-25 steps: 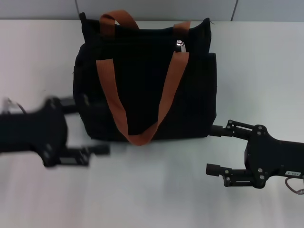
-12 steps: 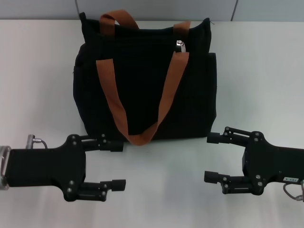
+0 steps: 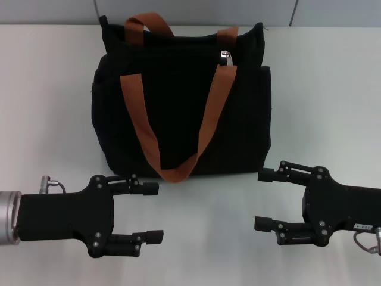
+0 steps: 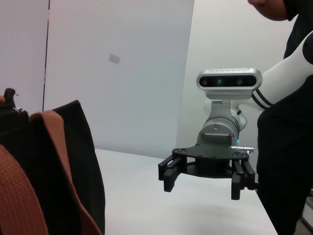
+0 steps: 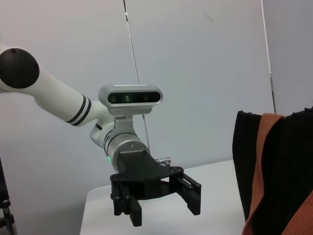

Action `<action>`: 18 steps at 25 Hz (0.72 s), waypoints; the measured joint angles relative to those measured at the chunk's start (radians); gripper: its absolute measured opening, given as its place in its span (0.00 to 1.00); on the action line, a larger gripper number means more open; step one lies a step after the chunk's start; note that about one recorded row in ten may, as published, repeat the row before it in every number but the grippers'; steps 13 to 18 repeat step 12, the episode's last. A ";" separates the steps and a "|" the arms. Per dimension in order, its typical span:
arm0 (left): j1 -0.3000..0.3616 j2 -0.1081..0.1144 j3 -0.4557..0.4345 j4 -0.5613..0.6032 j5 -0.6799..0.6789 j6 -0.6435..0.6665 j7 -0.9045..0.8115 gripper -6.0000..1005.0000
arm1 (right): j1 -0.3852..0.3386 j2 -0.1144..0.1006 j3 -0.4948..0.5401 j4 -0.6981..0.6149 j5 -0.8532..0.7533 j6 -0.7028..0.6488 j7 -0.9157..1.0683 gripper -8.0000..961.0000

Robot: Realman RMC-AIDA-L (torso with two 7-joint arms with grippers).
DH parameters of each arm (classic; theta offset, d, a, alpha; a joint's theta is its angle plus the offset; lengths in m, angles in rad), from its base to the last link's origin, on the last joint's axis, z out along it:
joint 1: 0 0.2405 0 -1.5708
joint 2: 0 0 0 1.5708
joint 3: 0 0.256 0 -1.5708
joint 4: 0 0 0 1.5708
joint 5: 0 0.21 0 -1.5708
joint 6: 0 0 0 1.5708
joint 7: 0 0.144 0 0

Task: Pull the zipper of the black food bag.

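The black food bag (image 3: 178,107) stands upright at the back middle of the white table, with two orange-brown handles (image 3: 140,119). The zipper's silver pull tab (image 3: 225,57) sits on the top edge, right of centre, beside the right strap. My left gripper (image 3: 153,213) is open and empty, in front of the bag's left corner and apart from it. My right gripper (image 3: 263,199) is open and empty, in front of the bag's right corner. The left wrist view shows the bag (image 4: 78,161) and the right gripper (image 4: 203,185). The right wrist view shows the bag (image 5: 288,161) and the left gripper (image 5: 164,210).
The white table (image 3: 333,89) runs wide on both sides of the bag, with its far edge just behind the bag. A person in black (image 4: 286,127) stands behind the right arm in the left wrist view.
My left arm has swung from beside the bag's left side to in front of it and moved right. My right gripper has edged slightly left.
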 joint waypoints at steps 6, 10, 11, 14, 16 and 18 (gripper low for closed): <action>0.012 0.000 -0.007 -0.010 0.000 0.004 0.016 0.77 | 0.002 0.000 -0.001 0.001 0.000 0.000 -0.001 0.86; 0.022 0.003 -0.010 -0.010 -0.006 0.009 0.016 0.77 | 0.006 0.000 -0.001 0.001 0.000 0.000 -0.002 0.86; 0.023 0.005 -0.011 -0.010 -0.007 0.010 0.016 0.77 | 0.007 0.000 -0.001 0.001 -0.001 0.000 -0.002 0.86; 0.023 0.005 -0.011 -0.010 -0.007 0.010 0.016 0.77 | 0.009 0.000 -0.001 0.001 -0.001 0.000 -0.002 0.86; 0.023 0.005 -0.011 -0.010 -0.007 0.010 0.016 0.77 | 0.009 0.000 -0.001 0.001 -0.001 0.000 -0.002 0.86; 0.023 0.005 -0.011 -0.010 -0.007 0.010 0.016 0.77 | 0.009 0.000 -0.001 0.001 -0.001 0.000 -0.002 0.86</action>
